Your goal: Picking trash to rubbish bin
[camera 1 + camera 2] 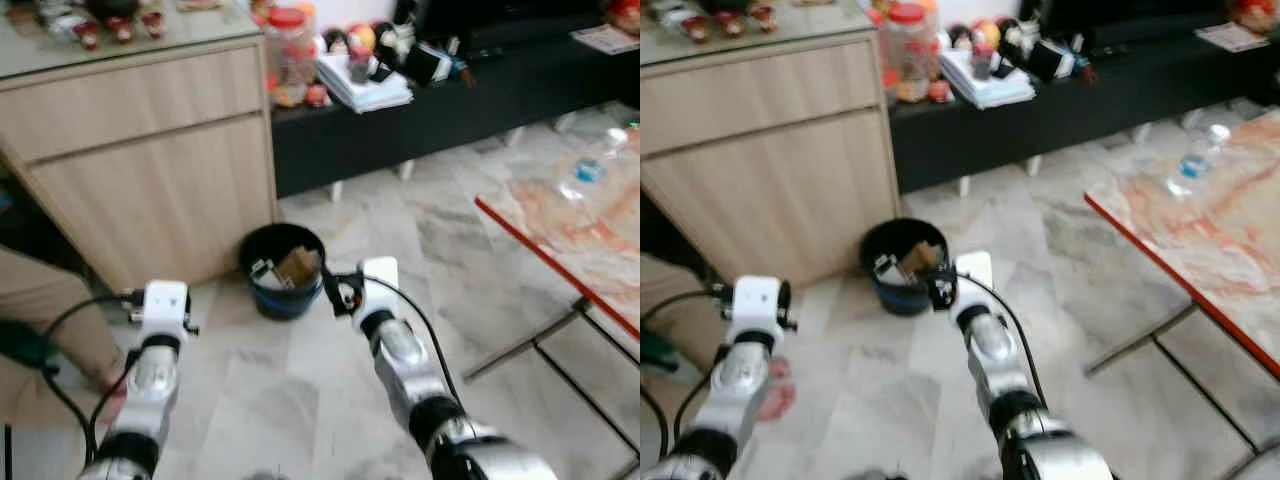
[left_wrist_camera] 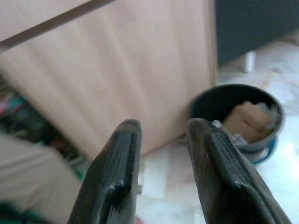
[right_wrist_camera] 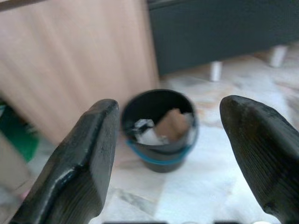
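A black rubbish bin (image 1: 283,272) with a blue band stands on the marble floor by the corner of a wooden cabinet. It holds a brown cardboard piece (image 3: 172,123) and white scraps. My right gripper (image 3: 170,105) is held just in front of the bin, wide open and empty. My left gripper (image 2: 163,128) is raised to the left of the bin (image 2: 238,121), facing the cabinet front. A narrow gap separates its fingers (image 2: 124,154), with nothing between them. A clear plastic bottle (image 1: 1195,160) stands on the table at the right.
The wooden cabinet (image 1: 150,170) rises right behind the bin. A low black bench (image 1: 450,100) with books and toys runs along the back. A red-edged marble table (image 1: 570,240) with metal legs stands at the right. Something beige and green (image 1: 30,320) sits at the left edge.
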